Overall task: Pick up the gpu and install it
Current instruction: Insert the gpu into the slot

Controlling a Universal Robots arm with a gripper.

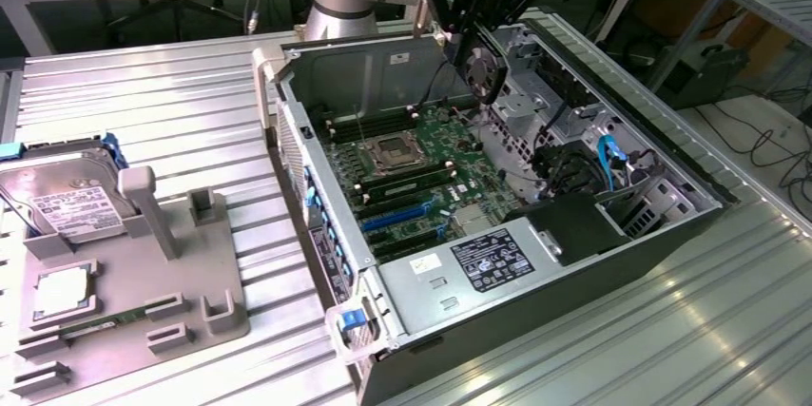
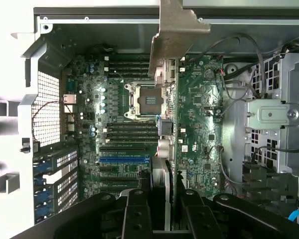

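Currently I have the tool (image 1: 476, 37) pinching the gpu (image 1: 486, 71) by one long edge. The card hangs upright just beneath it, black fan showing. It is held in the air above the open computer case (image 1: 289, 154), clear of the motherboard (image 1: 425, 164). In the wrist view the gpu (image 2: 165, 149) runs edge-on straight out from between the tool's (image 2: 164, 201) fingers (image 2: 137, 204). Its silver bracket (image 2: 177, 35) is at the far end, beside the CPU socket (image 2: 143, 99). The hard drive (image 1: 70, 199) rests on the surface (image 1: 190, 92), well apart.
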